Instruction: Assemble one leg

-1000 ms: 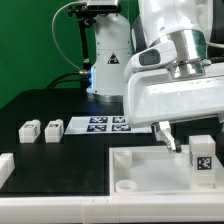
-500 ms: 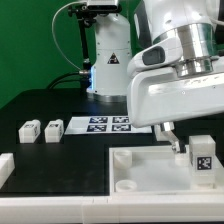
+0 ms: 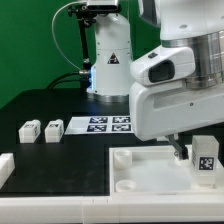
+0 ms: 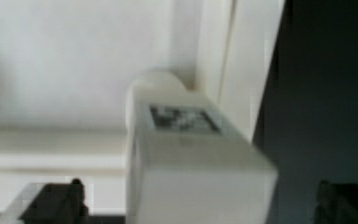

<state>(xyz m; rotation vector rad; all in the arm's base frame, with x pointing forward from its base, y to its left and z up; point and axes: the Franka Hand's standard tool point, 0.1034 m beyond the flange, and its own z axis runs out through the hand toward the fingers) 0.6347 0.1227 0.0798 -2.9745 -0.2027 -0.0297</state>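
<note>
Hand [image 3: 183, 150] spread open, its fingers either side of the leg [image 3: 206, 158] without gripping, apparently lined up to grasp it. Leg stands upright on the white tray-like panel [image 3: 140, 175], at the exterior view's right. Two spare legs [image 3: 28, 129] sit close together on the table [image 3: 40, 105].

A plain green backdrop [image 3: 30, 40] fills the far side of the scene, brightest toward the exterior view's left and evenly lit. In front of it lies a matte black worktop [image 3: 40, 105], reaching from the backdrop toward the near edge and showing a faint sheen.
</note>
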